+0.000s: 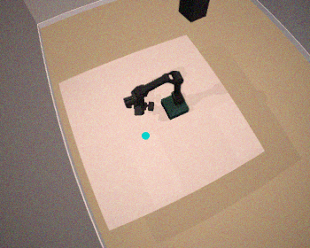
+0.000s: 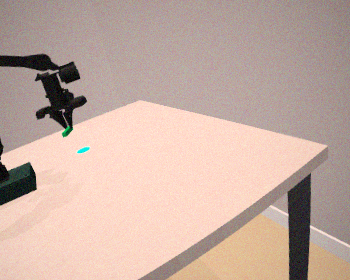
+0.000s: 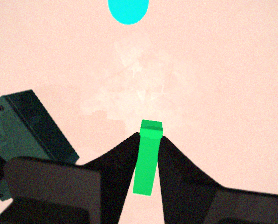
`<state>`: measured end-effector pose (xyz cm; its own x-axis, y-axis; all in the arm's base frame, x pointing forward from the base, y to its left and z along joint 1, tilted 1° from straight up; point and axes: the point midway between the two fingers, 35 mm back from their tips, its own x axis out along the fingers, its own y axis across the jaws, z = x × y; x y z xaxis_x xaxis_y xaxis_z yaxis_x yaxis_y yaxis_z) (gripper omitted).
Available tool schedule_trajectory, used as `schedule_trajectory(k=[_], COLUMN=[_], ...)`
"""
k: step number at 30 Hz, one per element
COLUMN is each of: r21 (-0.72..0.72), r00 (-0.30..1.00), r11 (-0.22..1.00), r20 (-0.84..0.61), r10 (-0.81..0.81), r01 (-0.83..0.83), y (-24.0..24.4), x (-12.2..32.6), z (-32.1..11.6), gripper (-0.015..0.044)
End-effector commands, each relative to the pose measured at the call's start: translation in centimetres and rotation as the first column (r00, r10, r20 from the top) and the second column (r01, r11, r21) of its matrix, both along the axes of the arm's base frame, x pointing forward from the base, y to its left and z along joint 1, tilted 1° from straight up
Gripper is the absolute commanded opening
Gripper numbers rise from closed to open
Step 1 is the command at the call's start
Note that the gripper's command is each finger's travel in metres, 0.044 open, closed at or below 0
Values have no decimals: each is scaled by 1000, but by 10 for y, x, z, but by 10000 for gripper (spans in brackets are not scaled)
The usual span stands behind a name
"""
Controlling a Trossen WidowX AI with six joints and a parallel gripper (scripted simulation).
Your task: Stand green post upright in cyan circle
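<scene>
The green post (image 2: 67, 131) (image 3: 147, 162) is held between the fingertips of my gripper (image 2: 69, 128) (image 3: 149, 139), which is shut on it. In the exterior view the post is tilted and hangs above the table. In the wrist view its far end points up the picture, toward the circle. The cyan circle (image 1: 145, 135) (image 2: 83, 150) (image 3: 128, 9) lies flat on the table, at the top edge of the wrist view, apart from the post. In the top view the gripper (image 1: 145, 111) is up-left of the circle, and the post cannot be made out there.
The arm's dark green base (image 1: 175, 108) (image 2: 13, 186) (image 3: 35, 127) stands on the pale table (image 1: 202, 159) (image 2: 188, 180), at the left in the wrist view. The table's edge and a dark leg (image 2: 299, 225) show at the right in the exterior view.
</scene>
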<state>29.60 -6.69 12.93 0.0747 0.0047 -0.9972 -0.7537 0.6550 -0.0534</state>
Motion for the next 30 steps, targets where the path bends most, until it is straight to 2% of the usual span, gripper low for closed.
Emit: schedule_trajectory(k=[1,30], r21=[3,7], r00=[1000,995], r11=[1000,995], r20=[-8,-18], r10=[10,100], r01=[-10,-100], y=[9,78], x=[6,40], z=[0,6], gripper=[23,23])
